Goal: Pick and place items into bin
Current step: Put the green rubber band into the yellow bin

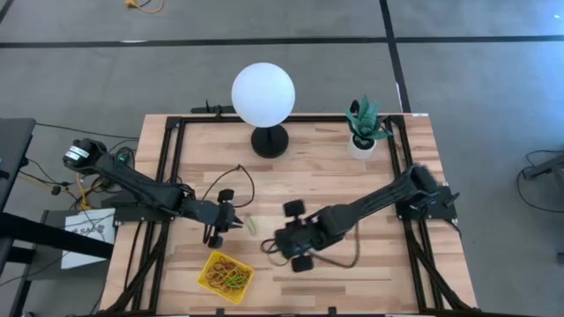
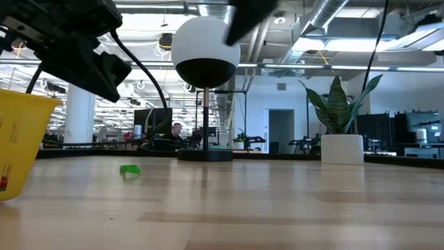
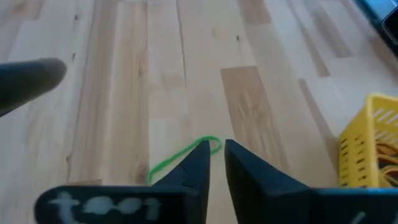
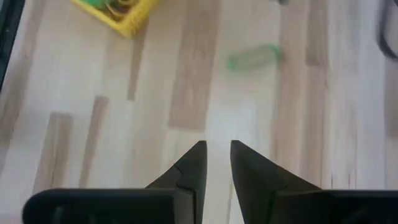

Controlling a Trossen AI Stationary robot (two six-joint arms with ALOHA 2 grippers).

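One green rubber-band loop (image 3: pixel 177 160) lies flat on the wooden table (image 1: pixel 335 176), also seen in the low view as the band (image 2: pixel 130 169) and in the right wrist view as the band (image 4: pixel 252 57). My left gripper (image 3: pixel 216 155) hovers just above and short of it, fingers a narrow gap apart with nothing between them. My right gripper (image 4: pixel 217 149) hangs over bare wood to the band's right, also slightly open and empty. The yellow bin (image 1: pixel 207 282) stands near the front edge, below the left gripper (image 1: pixel 234 222), and holds several bands (image 1: pixel 231 273).
A lamp with a white globe (image 1: pixel 263 95) and a potted plant (image 1: pixel 361 141) stand at the table's far side. A black cable (image 1: pixel 240 176) loops near the left arm, and a brown cable (image 1: pixel 352 261) lies by the right gripper (image 1: pixel 284 242). Black frame rails (image 1: pixel 167 176) line both sides.
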